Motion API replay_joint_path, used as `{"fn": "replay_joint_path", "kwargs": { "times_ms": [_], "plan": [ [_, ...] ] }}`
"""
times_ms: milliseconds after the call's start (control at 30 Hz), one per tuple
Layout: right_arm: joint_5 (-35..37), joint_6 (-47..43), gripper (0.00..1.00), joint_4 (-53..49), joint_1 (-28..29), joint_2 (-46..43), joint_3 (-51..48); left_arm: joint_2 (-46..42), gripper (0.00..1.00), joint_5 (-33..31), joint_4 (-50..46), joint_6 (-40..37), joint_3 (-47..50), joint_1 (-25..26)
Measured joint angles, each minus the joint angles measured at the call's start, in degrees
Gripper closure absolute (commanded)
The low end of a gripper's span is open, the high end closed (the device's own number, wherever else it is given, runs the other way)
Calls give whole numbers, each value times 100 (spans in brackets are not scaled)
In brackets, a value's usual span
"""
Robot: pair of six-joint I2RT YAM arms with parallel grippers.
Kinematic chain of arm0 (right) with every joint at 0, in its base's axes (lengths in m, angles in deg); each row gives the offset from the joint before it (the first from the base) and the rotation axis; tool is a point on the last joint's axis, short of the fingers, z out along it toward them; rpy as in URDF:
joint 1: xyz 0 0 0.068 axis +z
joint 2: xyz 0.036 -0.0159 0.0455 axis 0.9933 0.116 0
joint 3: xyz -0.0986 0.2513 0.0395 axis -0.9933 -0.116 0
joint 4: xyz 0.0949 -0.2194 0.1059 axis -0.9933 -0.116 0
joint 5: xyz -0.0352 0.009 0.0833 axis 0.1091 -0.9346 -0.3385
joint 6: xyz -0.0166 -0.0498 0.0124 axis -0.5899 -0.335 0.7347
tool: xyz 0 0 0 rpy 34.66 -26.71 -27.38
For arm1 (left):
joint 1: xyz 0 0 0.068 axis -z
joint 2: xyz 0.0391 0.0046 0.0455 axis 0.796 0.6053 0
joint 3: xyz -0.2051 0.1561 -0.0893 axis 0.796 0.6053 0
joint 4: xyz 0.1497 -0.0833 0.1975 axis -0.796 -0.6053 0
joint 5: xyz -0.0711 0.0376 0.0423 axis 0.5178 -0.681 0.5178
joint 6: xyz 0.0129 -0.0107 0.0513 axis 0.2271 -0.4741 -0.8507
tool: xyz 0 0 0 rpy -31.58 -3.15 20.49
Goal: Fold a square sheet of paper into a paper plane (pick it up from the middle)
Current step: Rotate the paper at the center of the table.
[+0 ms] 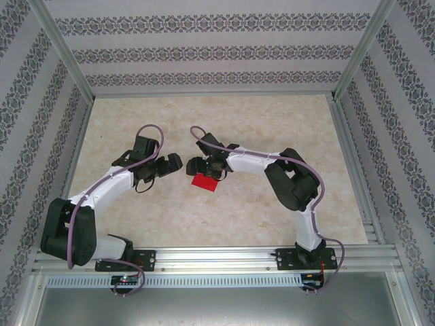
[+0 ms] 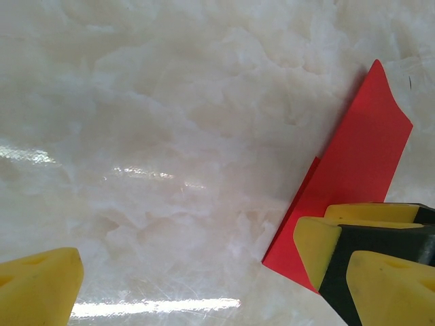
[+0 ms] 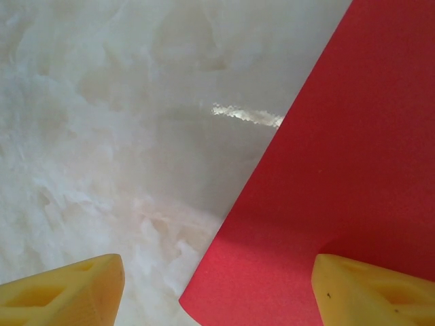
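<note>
**Top view.** Marble-look table [image 1: 272,224] inside patterned wall panels. Both arms reach inward and the 2 pincers face each other near the table's middle, close but apart. The left pincer [image 1: 171,163] points right, over bare table. The right pincer [image 1: 198,167] points left. A red sheet of paper [image 1: 204,182] lies flat just on the near side of the right pincer, partly under its tip. It lies off to the right of the left pincer's tip. It looks like a small 4-sided patch here.

**Left wrist view.** The left pincer [image 2: 204,278] is spread wide, with nothing between the jaws but glossy table [image 2: 170,136]. 1 yellow finger [image 2: 37,285] sits at lower left, the other at lower right. The red sheet [image 2: 357,156] lies beside that right-hand finger, running up and away from it to a pointed corner. A darker second layer shows along its lower left edge, so it is folded over. Yellow and black finger parts cover its lower end; whether they touch it I cannot tell.

**Right wrist view.** The right pincer [image 3: 217,272] has its jaws apart and clamps nothing. The left-hand finger [image 3: 68,288] is over bare table [image 3: 102,102]. The right-hand finger is over the red sheet [image 3: 340,136] and casts a shadow on it. The sheet's straight edge runs diagonally through the gap, and 1 rounded corner sits between the fingers. The sheet is flat on the table.
</note>
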Motion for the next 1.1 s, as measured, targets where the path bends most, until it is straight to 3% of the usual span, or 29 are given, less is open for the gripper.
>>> {"fn": "replay_joint_path", "kwargs": {
  "times_ms": [267, 600, 833, 1100],
  "plan": [
    [-227, -933, 30, 76, 0, -116, -269, 0, 0, 28, -2, -2, -2, 0],
    [-258, -2170, 29, -380, -17, -1093, -1379, 0, 2, 560, 229, -4, 15, 0],
    [24, -1202, 25, -85, -133, -2341, -1945, 116, 9, 1005, 595, 2, 13, 229],
    [221, 291, 28, 404, -868, -3473, -3191, 1110, 42, 1526, 1119, 164, -350, 990]
  ]
}}
